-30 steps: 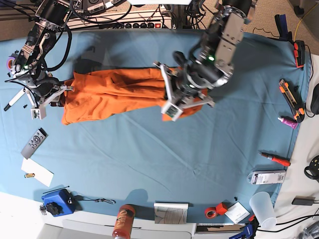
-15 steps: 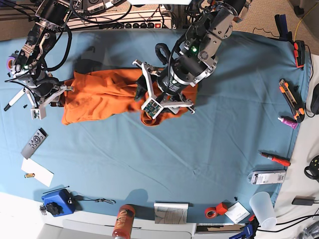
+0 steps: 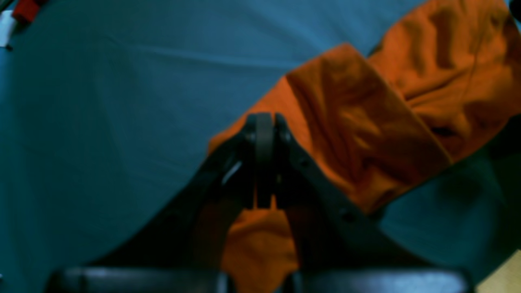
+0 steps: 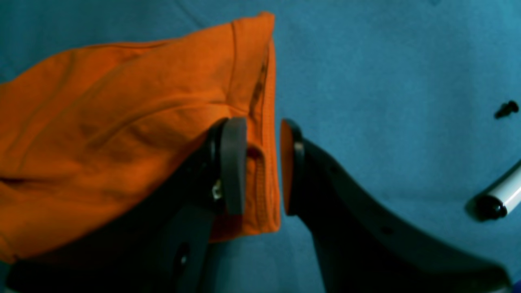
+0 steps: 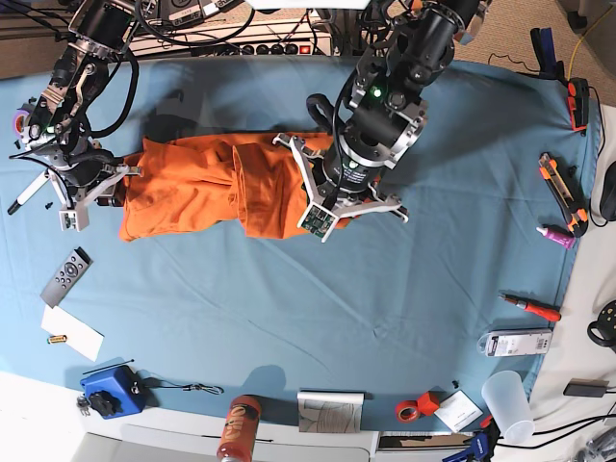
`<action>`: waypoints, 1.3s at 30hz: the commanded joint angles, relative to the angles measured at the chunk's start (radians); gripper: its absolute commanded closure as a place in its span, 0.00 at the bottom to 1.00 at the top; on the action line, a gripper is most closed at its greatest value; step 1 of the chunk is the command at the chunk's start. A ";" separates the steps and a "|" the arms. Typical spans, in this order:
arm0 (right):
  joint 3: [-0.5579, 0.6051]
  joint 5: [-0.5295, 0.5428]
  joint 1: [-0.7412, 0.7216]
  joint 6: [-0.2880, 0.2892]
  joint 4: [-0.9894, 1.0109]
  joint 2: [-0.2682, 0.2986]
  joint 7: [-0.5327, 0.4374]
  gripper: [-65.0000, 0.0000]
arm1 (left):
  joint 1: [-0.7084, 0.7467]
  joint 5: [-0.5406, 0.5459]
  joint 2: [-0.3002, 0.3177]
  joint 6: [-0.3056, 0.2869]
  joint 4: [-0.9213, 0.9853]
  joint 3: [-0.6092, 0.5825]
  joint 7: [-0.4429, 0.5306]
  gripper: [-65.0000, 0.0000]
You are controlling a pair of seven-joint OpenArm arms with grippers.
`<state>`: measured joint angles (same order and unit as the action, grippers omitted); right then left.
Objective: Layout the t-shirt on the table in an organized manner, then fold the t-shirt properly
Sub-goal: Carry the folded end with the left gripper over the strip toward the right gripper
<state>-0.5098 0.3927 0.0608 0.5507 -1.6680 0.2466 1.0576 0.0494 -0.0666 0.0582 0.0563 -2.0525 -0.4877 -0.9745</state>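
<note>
From my station I see the t-shirt [image 5: 207, 185] lying on the counter [image 5: 289, 318] in its far-left part, folded into a long band. Its long axis runs left to right across the base view, one end at the right end effector [image 5: 94, 183] and the other under the left end effector [image 5: 318, 207]. A flap of cloth is doubled over near the middle of the band, with a vertical crease beside it.

In the left wrist view the left end effector [image 3: 264, 158] is clenched, fingers pressed together with no gap. Orange cloth [image 3: 366, 122] lies under and behind them, and some shows just below the tips; I cannot tell whether any is pinched between the pads.

In the right wrist view the right end effector [image 4: 262, 162] has its fingers either side of the shirt's stitched hem [image 4: 266, 175], a gap still showing between the right pad and the cloth. I cannot tell whether the hem is truly gripped.

A white marker [image 4: 502, 195] lies just beside that arm. A remote control [image 5: 66, 275] sits nearer to me on the left, and a red screwdriver [image 5: 531, 307] lies well apart on the right.
</note>
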 commanded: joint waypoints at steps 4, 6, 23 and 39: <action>-0.005 0.011 -0.014 0.002 -0.016 0.017 -0.031 0.77 | -0.011 0.122 -0.010 -0.073 0.102 -0.001 0.044 1.00; -0.005 0.014 -0.014 0.002 -0.016 0.017 -0.039 0.77 | -0.011 0.197 -0.020 -0.135 0.164 -0.001 0.075 1.00; -0.044 0.162 -0.058 0.055 -0.024 0.017 -0.024 0.77 | -0.122 0.291 -0.110 -0.234 0.216 0.000 -0.209 1.00; -0.235 0.431 -0.105 0.147 -0.060 0.069 0.227 0.47 | -0.057 -0.002 -0.010 -0.116 0.063 0.000 -0.207 1.00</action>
<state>-0.7433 0.8101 -0.0349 0.6968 -1.7107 0.2962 1.3052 0.0048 -0.0647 0.0536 -0.0601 -1.9709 -0.4881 -1.1969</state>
